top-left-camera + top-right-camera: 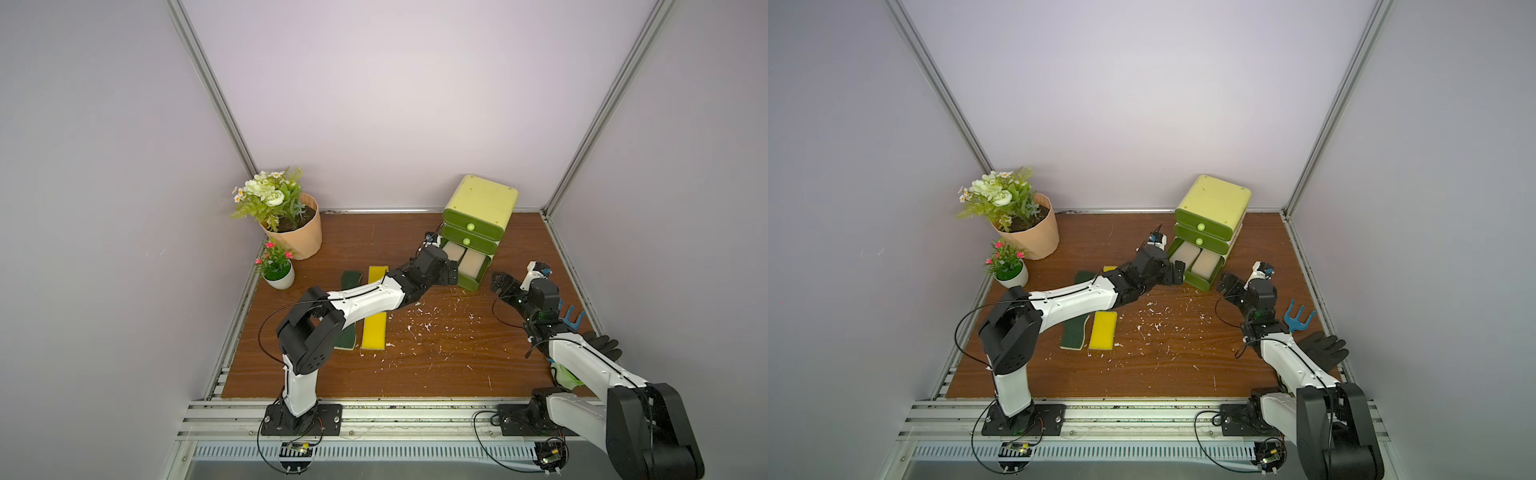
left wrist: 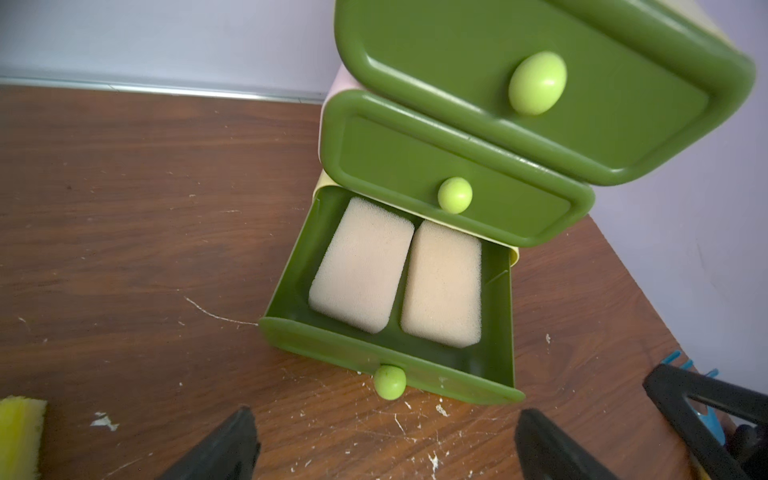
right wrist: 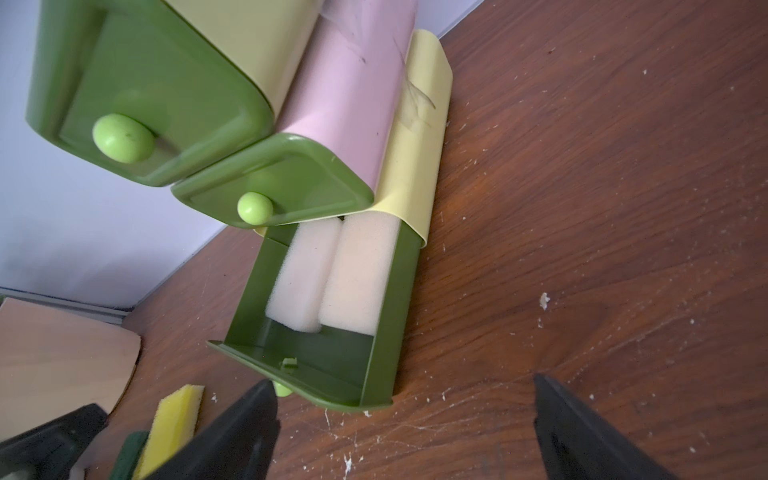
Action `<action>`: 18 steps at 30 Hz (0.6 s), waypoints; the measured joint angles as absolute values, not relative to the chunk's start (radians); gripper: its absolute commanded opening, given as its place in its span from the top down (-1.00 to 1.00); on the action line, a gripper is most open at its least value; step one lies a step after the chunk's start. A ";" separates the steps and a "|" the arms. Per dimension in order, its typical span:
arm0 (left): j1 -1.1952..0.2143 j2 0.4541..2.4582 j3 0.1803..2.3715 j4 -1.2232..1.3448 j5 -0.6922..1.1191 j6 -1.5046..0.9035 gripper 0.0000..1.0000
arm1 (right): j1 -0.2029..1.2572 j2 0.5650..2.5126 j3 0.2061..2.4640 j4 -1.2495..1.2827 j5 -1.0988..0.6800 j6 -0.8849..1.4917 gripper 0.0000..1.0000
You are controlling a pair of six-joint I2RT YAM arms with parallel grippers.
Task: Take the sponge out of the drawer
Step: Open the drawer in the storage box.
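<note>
In both top views we see the drawer chest [image 1: 482, 203] [image 1: 1214, 199] at the back of the counter [image 1: 415, 374]. Its bottom drawer [image 1: 469, 284] stands open, with two beige sponges [image 1: 471, 262] side by side inside. The left jaws are spread just in front of that drawer. The right jaws, also spread, hang just beside its right side and grip nothing.

These views also show a black glove [image 1: 602, 345], a blue fork [image 1: 1298, 318] and a potted plant [image 1: 297, 237], all well apart from the chest. A yellow sponge [image 1: 374, 332] lies in front of the chest.

The left wrist view shows the open drawer's knob [image 2: 390, 382], facing the gap between the jaws and not touched.

The right wrist view best shows the chest's pink middle casing [image 3: 353, 104].

The counter is brown wood grain, scratched and flecked white. The walls are pale lilac.
</note>
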State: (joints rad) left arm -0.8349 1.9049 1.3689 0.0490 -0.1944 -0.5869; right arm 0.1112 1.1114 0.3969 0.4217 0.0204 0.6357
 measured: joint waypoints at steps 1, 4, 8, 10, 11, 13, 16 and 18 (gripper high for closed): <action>-0.826 1.923 1.388 0.039 -0.184 -0.587 -0.98 | 0.111 1.109 0.395 0.425 0.021 0.636 -0.98; -0.796 1.979 1.450 0.002 -0.173 -0.580 -0.96 | 0.111 1.102 0.393 0.435 0.022 0.636 -0.98; -0.763 2.049 1.540 -0.032 -0.161 -0.563 -0.89 | 0.112 1.101 0.392 0.448 0.022 0.636 -0.98; -0.746 2.077 1.580 -0.052 -0.158 -0.555 -0.87 | 0.112 1.101 0.391 0.453 0.022 0.636 -0.98; -0.741 2.088 1.595 -0.058 -0.157 -0.551 -0.86 | 0.112 1.100 0.391 0.453 0.022 0.636 -0.98; -0.727 2.114 1.629 -0.076 -0.156 -0.542 -0.83 | 0.112 1.097 0.388 0.454 0.022 0.636 -0.98; -0.714 2.150 1.674 -0.097 -0.150 -0.529 -0.75 | 0.112 1.087 0.382 0.454 0.022 0.636 -0.98; -0.706 2.175 1.704 -0.109 -0.141 -0.523 -0.70 | 0.112 1.083 0.382 0.455 0.022 0.636 -0.98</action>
